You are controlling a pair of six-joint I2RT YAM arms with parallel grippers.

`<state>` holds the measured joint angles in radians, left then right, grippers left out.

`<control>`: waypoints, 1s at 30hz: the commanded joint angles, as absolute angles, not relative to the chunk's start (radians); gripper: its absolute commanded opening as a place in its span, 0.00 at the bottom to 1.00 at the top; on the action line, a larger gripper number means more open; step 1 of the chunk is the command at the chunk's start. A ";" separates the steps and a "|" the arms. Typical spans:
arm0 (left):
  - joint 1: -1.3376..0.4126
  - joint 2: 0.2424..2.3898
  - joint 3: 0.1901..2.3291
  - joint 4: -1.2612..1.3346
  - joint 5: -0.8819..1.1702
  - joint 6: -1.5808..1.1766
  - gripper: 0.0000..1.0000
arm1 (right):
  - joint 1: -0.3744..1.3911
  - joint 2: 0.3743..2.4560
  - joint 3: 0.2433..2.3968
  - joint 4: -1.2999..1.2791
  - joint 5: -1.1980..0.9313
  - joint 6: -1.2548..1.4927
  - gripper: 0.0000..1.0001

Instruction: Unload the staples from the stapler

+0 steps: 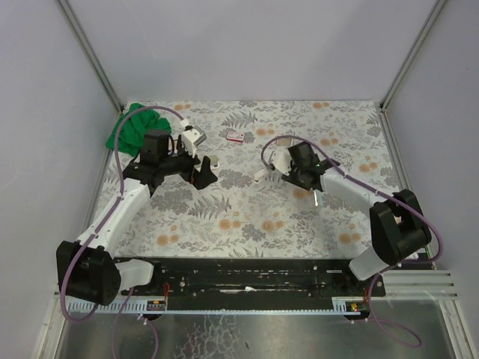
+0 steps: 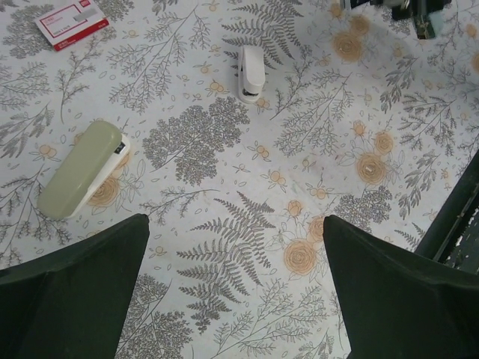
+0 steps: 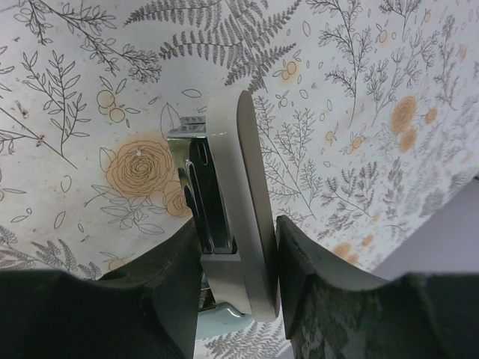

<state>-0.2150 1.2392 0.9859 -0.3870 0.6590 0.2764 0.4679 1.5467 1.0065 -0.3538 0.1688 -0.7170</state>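
Floral-print tabletop [image 3: 374,75] behind a flat, smooth beige stapler [image 3: 243,187]

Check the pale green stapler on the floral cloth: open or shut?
Shut: the pale green stapler lies with its top closed flat along its white base, no gap.

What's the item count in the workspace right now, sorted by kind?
Staplers: 3 (pale green plastic stapler, small white plastic stapler, beige-grey plastic stapler, gripped)
Boxes: 1 (small red-and-white cardboard box)
Cloths: 1 (crumpled green cloth)
Other: 1 (tan box-like item)
Total: at least 6
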 commanded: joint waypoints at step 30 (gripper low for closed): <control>-0.159 1.199 0.950 -0.264 0.642 0.247 1.00 | 0.790 1.696 0.968 -0.185 0.689 -0.887 0.25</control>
<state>-0.1673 1.2110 0.9596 -0.3313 0.6498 0.2588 0.7826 1.7947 0.9131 -0.1707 0.7059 -0.9119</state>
